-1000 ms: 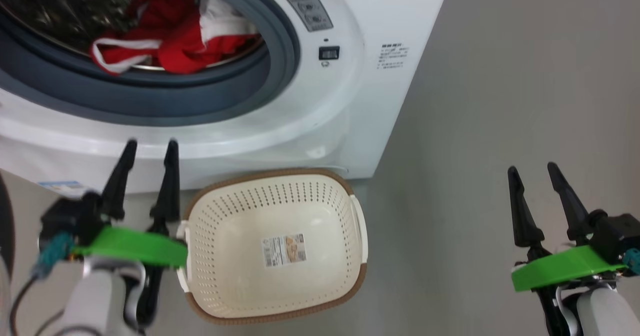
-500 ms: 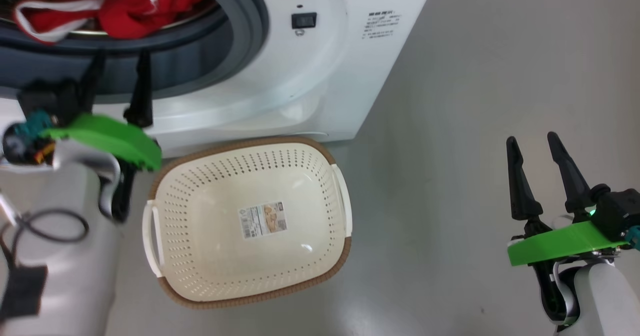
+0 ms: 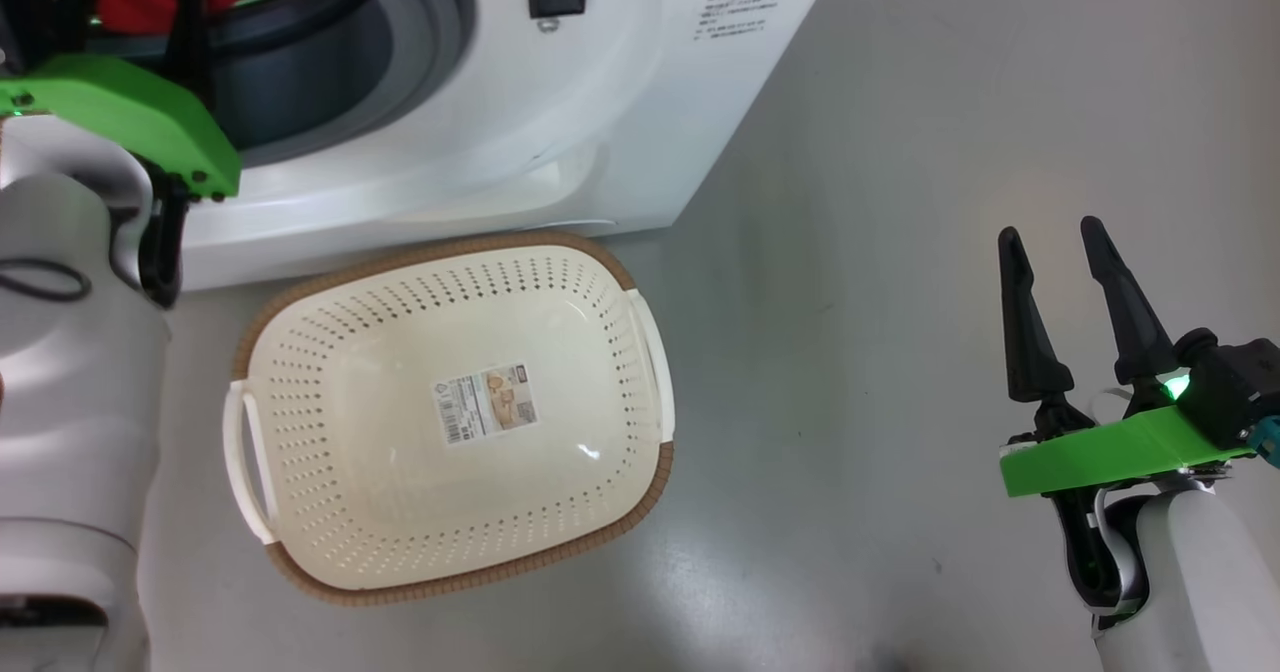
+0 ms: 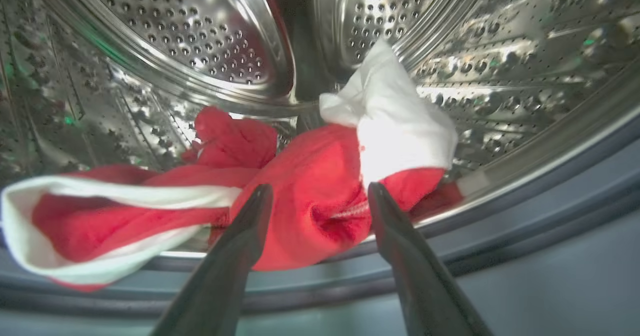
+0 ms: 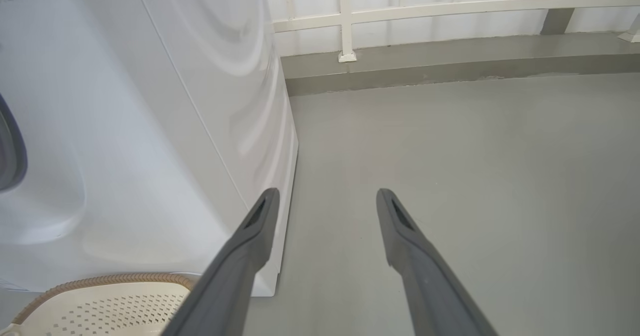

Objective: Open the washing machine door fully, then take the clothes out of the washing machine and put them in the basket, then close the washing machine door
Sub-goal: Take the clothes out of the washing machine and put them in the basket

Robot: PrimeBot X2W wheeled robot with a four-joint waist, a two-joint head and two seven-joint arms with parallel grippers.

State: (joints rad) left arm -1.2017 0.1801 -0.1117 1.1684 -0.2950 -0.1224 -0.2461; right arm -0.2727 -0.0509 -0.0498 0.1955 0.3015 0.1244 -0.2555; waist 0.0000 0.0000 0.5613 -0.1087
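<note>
Red cloth is bunching at the front lip of the steel drum (image 4: pixel 200 36), and that is what the coming move is turning on. The clothes (image 4: pixel 310 226) are lying straight ahead of the left hand (image 4: pixel 320 188), whose two dark fingers are standing wide apart with nothing between them. In the left wrist view they are framing the thickest red fold. Whether the tips are already brushing the fabric, I cannot tell.

The garment is stretching crosswise to those fingers. A white-trimmed loop is trailing off to one side, a white panel is rising on the other, and the middle is sagging over the drum's edge toward the grey rubber ring (image 4: pixel 550 201). A straight push forward and a squeeze would, I am guessing, be catching that middle bunch across its long line (the ends would then be dangling on either side).

The right hand (image 3: pixel 1050 232) is hanging well apart from the washing machine (image 3: pixel 600 102), out over the bare grey floor (image 3: pixel 900 252). It is also spread and holding nothing, so the left arm is plainly the nearer one.

The basket (image 3: pixel 440 247) is sitting empty on the floor just in front of the machine, below its open mouth and between the two arms.
</note>
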